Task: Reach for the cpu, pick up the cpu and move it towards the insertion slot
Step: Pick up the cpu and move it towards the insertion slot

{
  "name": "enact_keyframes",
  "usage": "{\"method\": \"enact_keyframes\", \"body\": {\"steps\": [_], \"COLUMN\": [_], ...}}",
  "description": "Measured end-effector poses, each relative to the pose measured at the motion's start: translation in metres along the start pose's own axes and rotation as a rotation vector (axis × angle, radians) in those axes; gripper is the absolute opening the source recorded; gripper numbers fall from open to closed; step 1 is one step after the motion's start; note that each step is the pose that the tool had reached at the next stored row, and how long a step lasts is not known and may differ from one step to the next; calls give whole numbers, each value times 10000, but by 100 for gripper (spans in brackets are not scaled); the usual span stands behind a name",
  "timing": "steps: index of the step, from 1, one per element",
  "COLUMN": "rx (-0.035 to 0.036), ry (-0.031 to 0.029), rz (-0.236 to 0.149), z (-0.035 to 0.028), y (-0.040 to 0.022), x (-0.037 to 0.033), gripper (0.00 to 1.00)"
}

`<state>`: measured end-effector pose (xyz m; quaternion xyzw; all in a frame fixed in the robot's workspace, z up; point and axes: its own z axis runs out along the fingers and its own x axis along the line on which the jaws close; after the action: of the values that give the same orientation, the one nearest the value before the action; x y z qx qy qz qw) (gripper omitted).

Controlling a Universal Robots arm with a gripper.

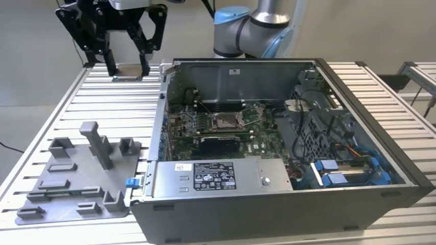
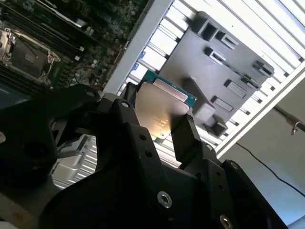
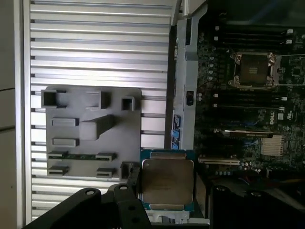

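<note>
Black gripper point(image 1: 128, 70) clamped on cpu point(image 3: 167, 180) edges, high over table point(image 1: 89, 102), well apart from insertion slot point(image 1: 225, 121).

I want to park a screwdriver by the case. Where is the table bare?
Bare table slats lie on the exterior view's left of the case, between the tray and the gripper holding the cpu; more run on that view's right of the case. Crowded: the tray's blocks and the case's inside around the slot.
</note>
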<state>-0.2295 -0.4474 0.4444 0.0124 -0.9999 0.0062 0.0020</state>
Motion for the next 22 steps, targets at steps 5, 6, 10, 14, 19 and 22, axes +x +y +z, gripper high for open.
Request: {"method": "enact_keyframes", "body": {"steps": [5, 6, 10, 14, 19, 22], "rx": [0, 0, -1, 0, 0, 0], "ry": [0, 0, -1, 0, 0, 0], "rz": [-4, -5, -8, -13, -16, -18], "z": [-1, -1, -1, -2, -3, -3], "y": [-3, -3, -6, -10, -14, -16], "x": [-164, -200, -351, -509, -700, -806], "gripper": [0, 0, 0, 0, 0, 0]}}
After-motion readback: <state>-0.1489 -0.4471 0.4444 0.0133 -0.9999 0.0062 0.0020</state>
